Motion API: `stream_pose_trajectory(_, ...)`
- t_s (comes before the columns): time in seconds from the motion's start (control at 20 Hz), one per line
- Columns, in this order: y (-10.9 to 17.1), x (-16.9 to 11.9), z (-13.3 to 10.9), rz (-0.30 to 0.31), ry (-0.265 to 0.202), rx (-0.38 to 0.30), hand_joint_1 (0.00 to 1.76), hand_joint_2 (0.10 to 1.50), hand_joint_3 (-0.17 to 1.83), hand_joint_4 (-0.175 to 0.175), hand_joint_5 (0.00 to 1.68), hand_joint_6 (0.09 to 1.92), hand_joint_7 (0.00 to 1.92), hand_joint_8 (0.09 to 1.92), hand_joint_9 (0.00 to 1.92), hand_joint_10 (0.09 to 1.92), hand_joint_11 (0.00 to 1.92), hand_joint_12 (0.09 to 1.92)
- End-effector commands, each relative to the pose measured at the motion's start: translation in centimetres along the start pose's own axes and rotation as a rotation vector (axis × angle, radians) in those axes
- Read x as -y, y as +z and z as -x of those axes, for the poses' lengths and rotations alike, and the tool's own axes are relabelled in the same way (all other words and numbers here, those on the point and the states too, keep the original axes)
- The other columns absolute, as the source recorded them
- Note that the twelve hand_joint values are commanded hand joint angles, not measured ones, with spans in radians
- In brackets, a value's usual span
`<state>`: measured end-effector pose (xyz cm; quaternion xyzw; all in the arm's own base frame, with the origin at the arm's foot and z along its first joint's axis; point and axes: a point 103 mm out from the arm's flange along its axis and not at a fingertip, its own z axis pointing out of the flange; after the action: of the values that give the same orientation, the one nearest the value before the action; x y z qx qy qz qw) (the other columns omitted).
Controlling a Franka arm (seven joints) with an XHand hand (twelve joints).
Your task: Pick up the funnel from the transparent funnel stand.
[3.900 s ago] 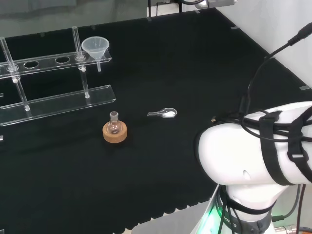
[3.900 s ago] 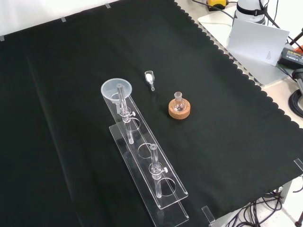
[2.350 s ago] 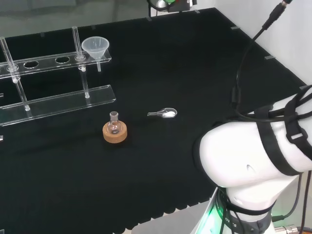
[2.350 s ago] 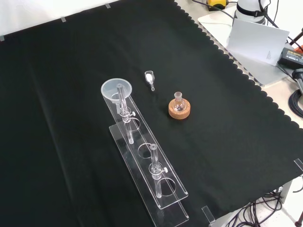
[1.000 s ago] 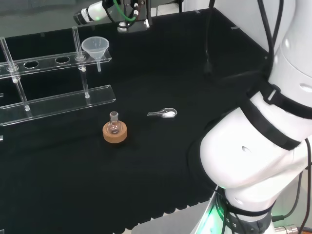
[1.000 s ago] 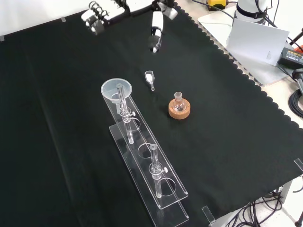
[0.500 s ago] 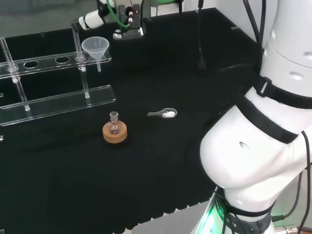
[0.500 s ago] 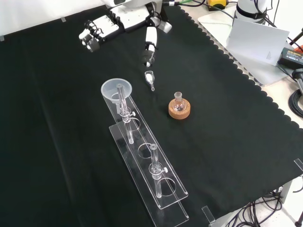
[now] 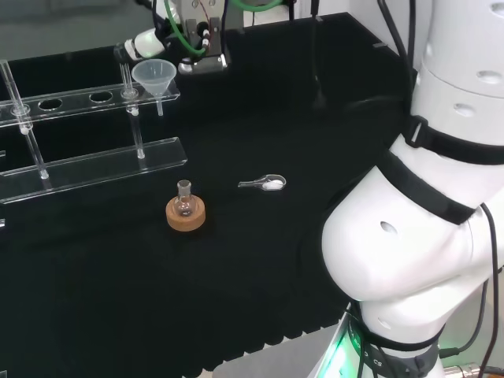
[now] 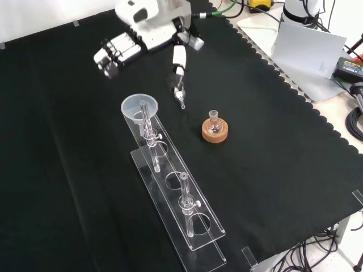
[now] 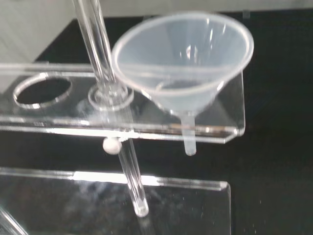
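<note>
Funnel (image 10: pixel 139 107) sits in the end hole of the transparent funnel stand (image 10: pixel 176 195), its spout hanging below the upper shelf. In the front view the hand (image 10: pixel 148 34) hovers above and beyond that end, released, with fingers (image 10: pixel 110 52) stretched out to the view's left and the thumb (image 10: pixel 178 65) pointing down toward a small scoop (image 10: pixel 181 102) of white powder, touching nothing. The head view has the hand (image 9: pixel 185 39) just behind the funnel (image 9: pixel 153 77), at the stand's (image 9: pixel 87 134) right end. Close up, the wrist view gives the funnel's (image 11: pixel 188 68) wide rim raised above the shelf beside an upright rod (image 11: pixel 100 54), which the other views leave faint. Nearer on the counter (image 10: pixel 68 187), a small flask (image 10: pixel 214 120) stands in a cork ring (image 10: pixel 215 134).
</note>
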<state>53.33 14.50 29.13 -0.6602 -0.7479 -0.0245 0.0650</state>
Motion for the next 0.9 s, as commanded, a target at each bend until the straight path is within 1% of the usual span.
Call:
stream_pose_trajectory(0.05, 2.1, -0.9, 1.1, -0.039, 0.031, 0.022, 0.39, 0.68, 0.01, 0.026, 0.0, 0.09, 0.0, 0.09, 0.0, 0.09, 0.0, 0.09)
stream_pose_trajectory(0.4, 3.0, -1.1, 1.4, -0.051, 0.039, 0.024, 0.39, 0.68, 0.01, 0.023, 0.0, 0.09, 0.02, 0.09, 0.0, 0.09, 0.0, 0.09)
stream_pose_trajectory(0.55, 3.3, -1.3, 1.2, -0.049, 0.038, 0.021, 0.39, 0.69, 0.01, 0.016, 0.0, 0.09, 0.05, 0.09, 0.0, 0.09, 0.0, 0.09)
stream_pose_trajectory(0.9, 4.1, -1.8, 0.5, -0.066, 0.036, 0.018, 0.4, 0.69, 0.01, 0.012, 0.0, 0.09, 0.06, 0.09, 0.0, 0.09, 0.0, 0.09)
